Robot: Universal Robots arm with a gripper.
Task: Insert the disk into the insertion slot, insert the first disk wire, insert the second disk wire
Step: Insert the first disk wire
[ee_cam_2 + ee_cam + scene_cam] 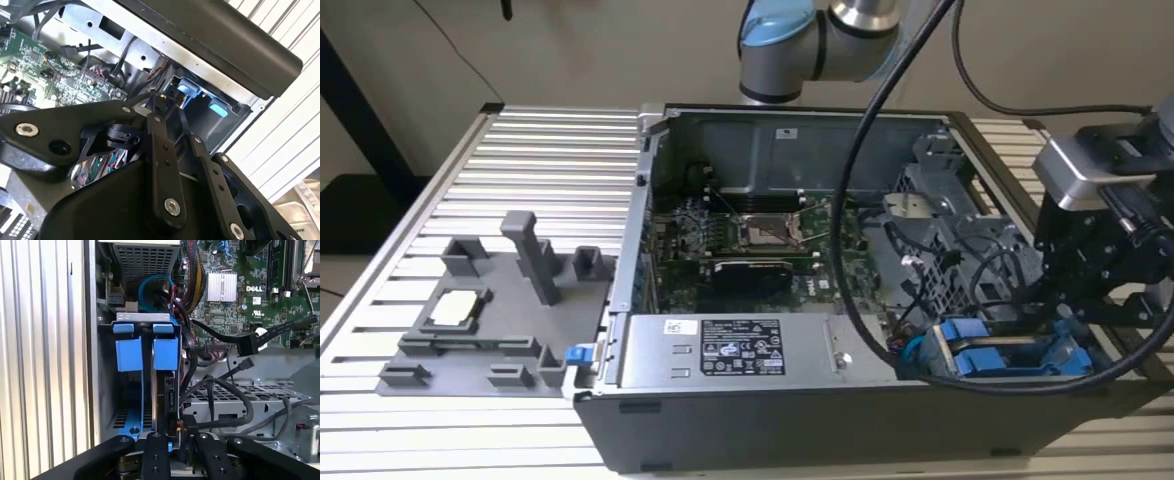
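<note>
While the gripper [177, 432] pinches a wire plug [178, 425] at the exterior view's four o'clock, I'd square it with the disk [165, 355]

**One wide view, two close ones on the arm**

The exterior view looks down at an angle on the open computer case [720, 420] and slatted tabletop [547, 150] from moderate distance. Both wrist views sit close behind the tool [176, 436], its dark links in the foreground, facing into the case. All three share the blue carriers [981, 362] [189, 91] [166, 352] and the motherboard [761, 240] [50, 60] [235, 315].
</note>
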